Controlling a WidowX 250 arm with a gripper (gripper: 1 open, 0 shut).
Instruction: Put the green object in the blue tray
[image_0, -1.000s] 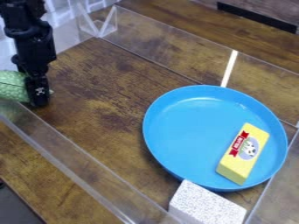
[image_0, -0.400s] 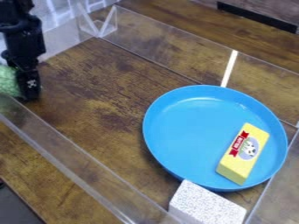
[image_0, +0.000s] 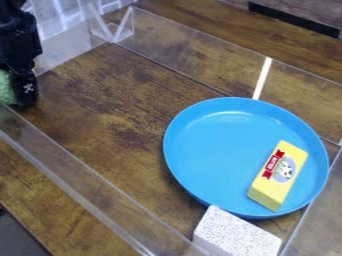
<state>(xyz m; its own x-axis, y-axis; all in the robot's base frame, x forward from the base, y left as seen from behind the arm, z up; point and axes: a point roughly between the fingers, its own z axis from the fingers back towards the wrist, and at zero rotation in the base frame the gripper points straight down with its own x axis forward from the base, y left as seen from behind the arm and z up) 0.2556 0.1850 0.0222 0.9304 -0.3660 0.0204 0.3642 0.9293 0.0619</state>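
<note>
The green object (image_0: 6, 88) shows only as a small bumpy green patch at the far left edge of the wooden table, mostly covered by the black fingers. My gripper (image_0: 16, 94) points straight down onto it and is shut on it, low to the table. The blue tray (image_0: 187, 165) lies far off to the right, a wide round plate with a shallow rim.
A yellow block with a red label (image_0: 278, 177) lies in the tray's right part. A white speckled sponge (image_0: 237, 235) sits at the tray's near edge. Clear plastic walls (image_0: 80, 190) run around the wooden table; a white strip (image_0: 263, 77) stands behind the tray.
My gripper has slid left along the table with the green object already held in its fingers. The tray, block and sponge have not moved.
</note>
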